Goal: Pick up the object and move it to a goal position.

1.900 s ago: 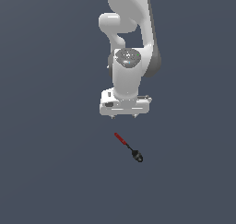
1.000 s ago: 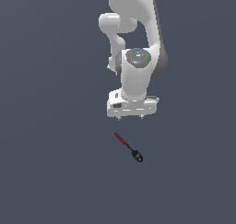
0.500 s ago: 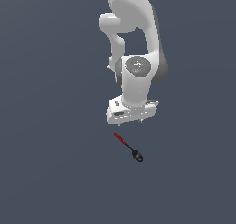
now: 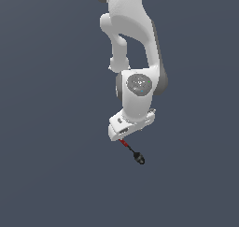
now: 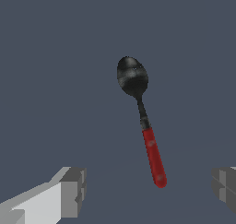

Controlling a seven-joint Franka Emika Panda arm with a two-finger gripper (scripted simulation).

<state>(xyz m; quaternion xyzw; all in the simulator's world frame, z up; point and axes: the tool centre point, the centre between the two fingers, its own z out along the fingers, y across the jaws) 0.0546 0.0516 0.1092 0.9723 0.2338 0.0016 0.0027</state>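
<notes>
The object is a small spoon (image 4: 134,152) with a red handle, a thin dark shaft and a black rounded head. It lies flat on the grey floor. My gripper (image 4: 123,137) hangs just above the red handle end, and the hand hides part of the handle in the exterior view. In the wrist view the spoon (image 5: 146,126) lies between my two fingertips (image 5: 73,191), with the handle end nearest the gripper (image 5: 147,187). The jaws stand wide apart and hold nothing. The fingers do not touch the spoon.
The plain dark grey floor (image 4: 56,174) surrounds the spoon on all sides. The white arm (image 4: 133,44) rises above the gripper. Nothing else is in view.
The gripper has come down and shifted toward the spoon, from well above it to just over the red handle. The hand has also turned. The spoon has not moved.
</notes>
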